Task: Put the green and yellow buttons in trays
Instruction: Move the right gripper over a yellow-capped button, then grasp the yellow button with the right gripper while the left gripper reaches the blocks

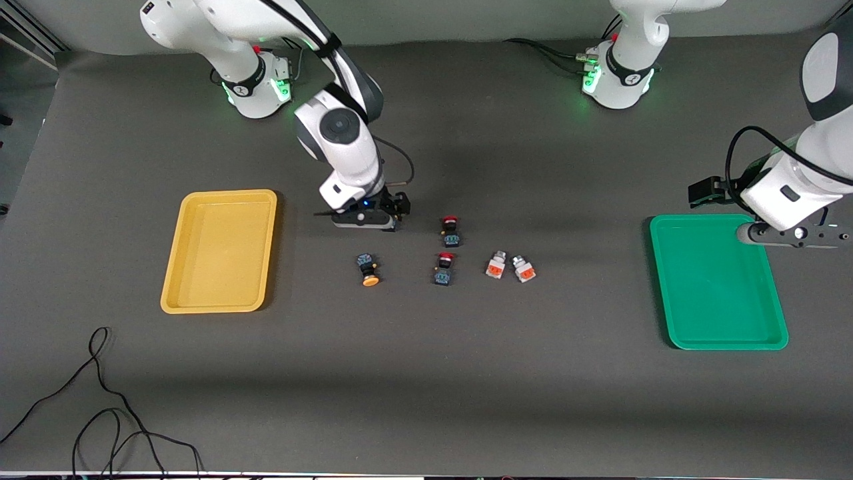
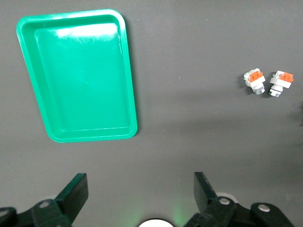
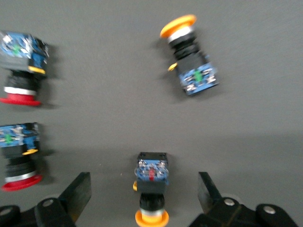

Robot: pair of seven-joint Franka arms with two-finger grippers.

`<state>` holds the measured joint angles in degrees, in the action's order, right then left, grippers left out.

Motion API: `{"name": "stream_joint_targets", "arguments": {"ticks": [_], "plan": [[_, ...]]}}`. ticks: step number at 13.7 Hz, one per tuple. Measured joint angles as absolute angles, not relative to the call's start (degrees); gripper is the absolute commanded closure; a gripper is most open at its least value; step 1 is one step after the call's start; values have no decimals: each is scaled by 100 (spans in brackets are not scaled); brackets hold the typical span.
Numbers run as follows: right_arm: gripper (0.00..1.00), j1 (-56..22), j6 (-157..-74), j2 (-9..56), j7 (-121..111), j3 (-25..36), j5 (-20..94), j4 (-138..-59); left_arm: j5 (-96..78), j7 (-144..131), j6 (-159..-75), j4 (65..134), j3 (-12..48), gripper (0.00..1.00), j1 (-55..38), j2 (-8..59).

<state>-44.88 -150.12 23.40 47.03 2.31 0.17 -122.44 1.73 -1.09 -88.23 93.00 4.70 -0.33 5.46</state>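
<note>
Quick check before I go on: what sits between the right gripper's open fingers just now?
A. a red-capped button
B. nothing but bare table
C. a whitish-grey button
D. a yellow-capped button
D: in the right wrist view a yellow-capped button lies on the table between the open fingers of the right gripper, not gripped.
</note>
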Motion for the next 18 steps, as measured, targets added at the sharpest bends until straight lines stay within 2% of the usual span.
{"name": "stream_joint_targets", "arguments": {"ticks": [2, 3, 7, 8, 10, 16, 18], "plan": [[0, -4617, -15324, 2722, 4704, 236, 17, -12220, 165, -107, -8833, 9295, 483, 2, -37, 553], [4, -4641, -15383, 2832, 4704, 238, 17, -12210, 155, -107, -8839, 9282, 493, 2, -43, 557], [60, -4641, -15400, 2884, 4703, 336, 16, -12167, 111, -302, -8844, 9231, 559, 3, -269, 640], [69, -4640, -15397, 2883, 4702, 372, 14, -12151, 32, -544, -8863, 9230, 574, 3, -382, 680], [76, -4634, -15395, 2882, 4700, 409, 10, -12142, -368, -1049, -9067, 9231, 595, 3, -597, 824], [76, -4634, -15334, 2842, 4700, 428, 6, -12109, -572, -2158, -9654, 9237, 617, 2, -1243, 1484], [76, -4632, -14827, 2669, 4674, 500, -3, -11934, -574, -2401, -9886, 9245, 616, 2, -1352, 1752]]}}
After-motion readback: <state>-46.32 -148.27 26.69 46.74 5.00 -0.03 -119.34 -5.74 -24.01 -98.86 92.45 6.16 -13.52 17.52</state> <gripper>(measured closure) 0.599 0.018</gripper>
